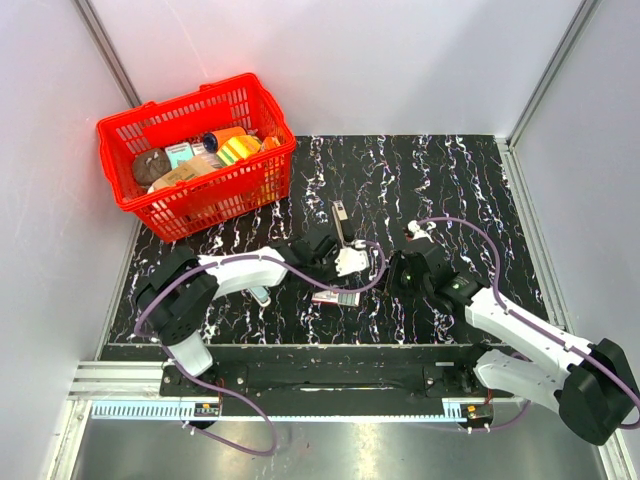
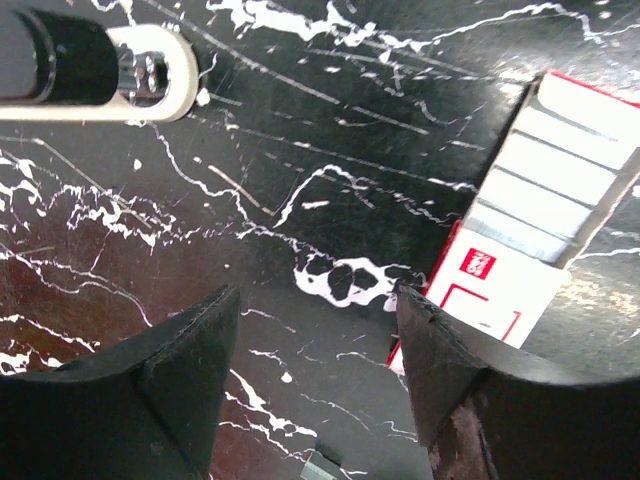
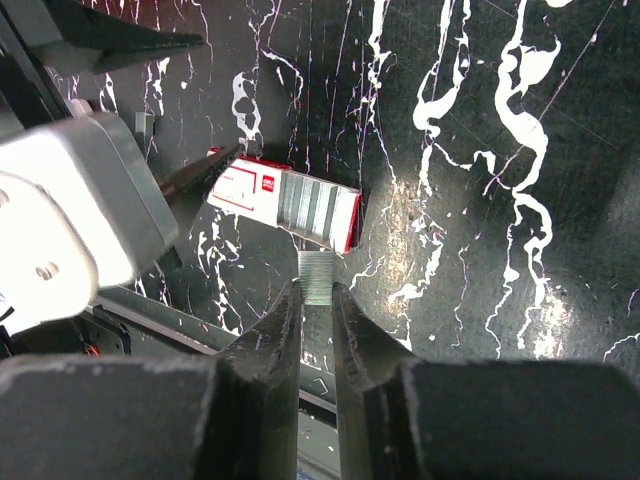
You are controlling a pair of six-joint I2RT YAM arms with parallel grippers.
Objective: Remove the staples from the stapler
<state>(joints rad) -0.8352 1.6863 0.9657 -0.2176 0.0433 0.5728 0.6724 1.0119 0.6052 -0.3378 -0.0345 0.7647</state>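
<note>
Right gripper (image 3: 316,300) pinched a staple strip (image 3: 317,272) — beside red-and-white box (image 3: 285,200), left gripper (image 2: 315,298) spread, stapler (image 1: 341,219) well apart.

Both arms stretch low and inward, wrists near each other. The left gripper (image 2: 315,300) hangs with fingers spread wide; the right gripper (image 3: 316,290) pinches a staple strip (image 3: 316,266) at its fingertips.

Red basket (image 1: 215,200); black tabletop (image 1: 450,170), white marble veining; red-and-white staple box (image 3: 262,188); silvery staple strip (image 3: 317,272); dark grey stapler (image 1: 341,219), silvery metal parts.
</note>
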